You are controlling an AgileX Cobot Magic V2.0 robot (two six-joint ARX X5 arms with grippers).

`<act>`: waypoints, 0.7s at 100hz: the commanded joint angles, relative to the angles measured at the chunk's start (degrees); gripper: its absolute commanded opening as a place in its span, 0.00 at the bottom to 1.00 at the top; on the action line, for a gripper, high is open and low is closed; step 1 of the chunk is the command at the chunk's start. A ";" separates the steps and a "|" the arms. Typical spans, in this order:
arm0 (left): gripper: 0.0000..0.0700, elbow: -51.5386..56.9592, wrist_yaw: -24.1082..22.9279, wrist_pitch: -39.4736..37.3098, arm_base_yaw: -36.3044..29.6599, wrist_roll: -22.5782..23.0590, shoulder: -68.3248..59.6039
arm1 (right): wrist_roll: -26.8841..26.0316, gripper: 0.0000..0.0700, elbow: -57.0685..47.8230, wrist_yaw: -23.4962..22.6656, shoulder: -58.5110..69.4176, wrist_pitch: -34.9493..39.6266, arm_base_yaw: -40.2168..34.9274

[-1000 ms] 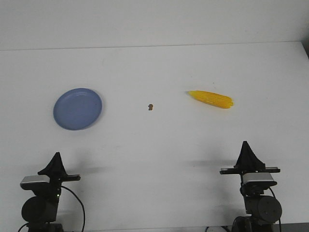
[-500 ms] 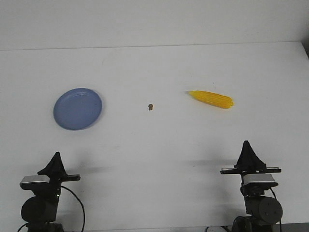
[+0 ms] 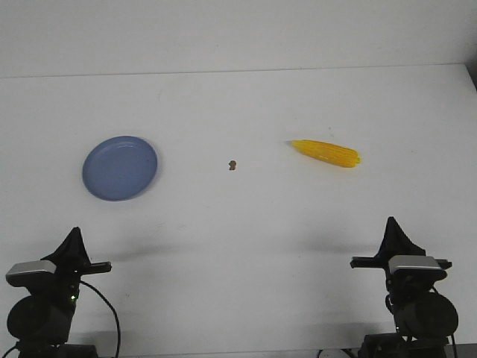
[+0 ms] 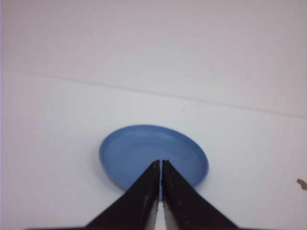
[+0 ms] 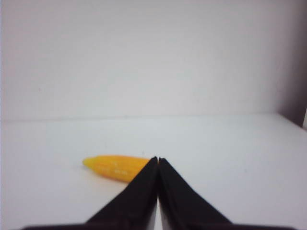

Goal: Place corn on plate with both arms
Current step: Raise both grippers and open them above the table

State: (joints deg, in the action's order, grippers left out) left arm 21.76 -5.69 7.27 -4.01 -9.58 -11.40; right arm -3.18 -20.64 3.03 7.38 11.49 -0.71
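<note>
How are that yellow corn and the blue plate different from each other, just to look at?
The corn is bright yellow, long and tapered to a pale tip; the plate is periwinkle blue, round and shallow. The corn lies on the robot's right side of the table, ahead of the right tool; the plate sits on the left, ahead of the left tool. Both rest on the white table, untouched, with a brown speck between them.

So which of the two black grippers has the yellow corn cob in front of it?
The right gripper: the yellow corn cob lies ahead of it, while the left gripper faces the round blue plate.
</note>
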 commanded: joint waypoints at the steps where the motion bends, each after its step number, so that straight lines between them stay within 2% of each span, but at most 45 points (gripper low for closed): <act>1: 0.02 4.20 0.15 2.10 0.04 -0.07 -3.21 | -0.02 0.01 -3.74 0.00 2.58 2.01 0.02; 20: 0.02 15.37 0.13 11.28 0.04 1.70 -13.90 | -0.04 0.01 -15.15 -0.02 12.81 12.94 0.02; 43: 0.02 26.08 0.15 23.52 0.04 1.77 -25.86 | -0.04 0.01 -26.91 -0.02 25.14 24.79 0.02; 70: 0.02 31.17 0.15 30.64 0.04 1.73 -34.60 | -0.04 0.01 -32.28 -0.22 34.91 30.62 0.02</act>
State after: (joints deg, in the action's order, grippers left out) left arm 51.57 -5.67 37.34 -4.01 -8.32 -44.84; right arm -3.18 -51.94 2.98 41.01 41.91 -0.71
